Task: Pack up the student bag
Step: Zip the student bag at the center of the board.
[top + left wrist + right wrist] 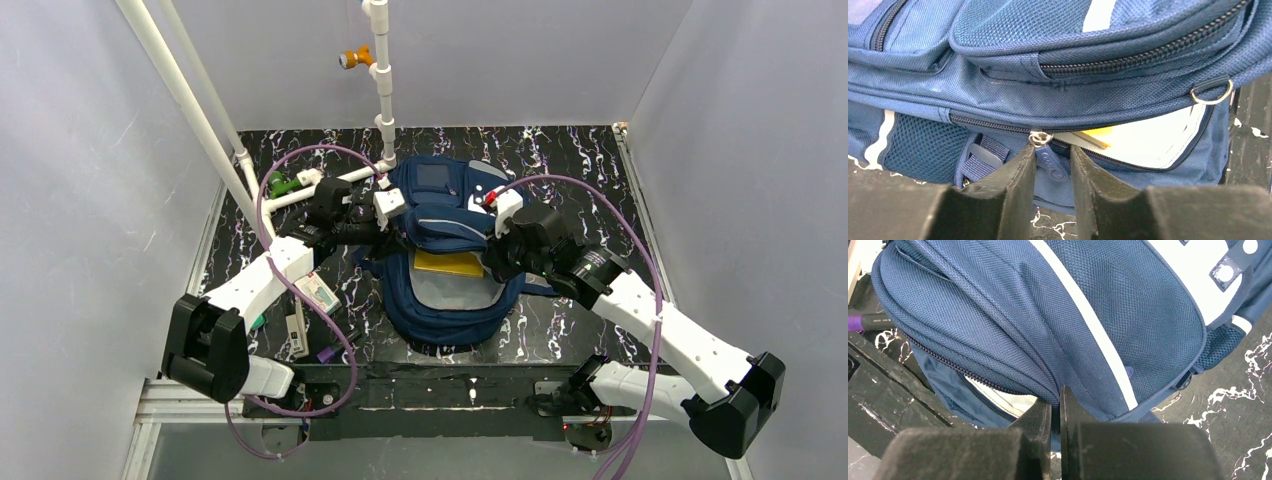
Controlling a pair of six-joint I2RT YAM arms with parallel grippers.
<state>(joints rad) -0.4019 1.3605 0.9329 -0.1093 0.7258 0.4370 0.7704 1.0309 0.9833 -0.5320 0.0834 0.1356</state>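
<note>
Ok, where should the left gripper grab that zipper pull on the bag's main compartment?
Pinch the blue pull tab just below its metal ring, approaching straight on as the left gripper is: the tab hangs clear of the student bag, between the open fingers.

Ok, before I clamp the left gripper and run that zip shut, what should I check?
1. The zip pull sits between the fingers of the left gripper: ok.
2. The left gripper is clamped on it: not ok, jaws open.
3. The right gripper anchors the student bag: ok, shut on a fabric fold.
4. The yellow book is clear of the zip teeth: cannot tell, its corner lies close to the slider.
5. The main compartment is closed: not ok, it gapes.
</note>
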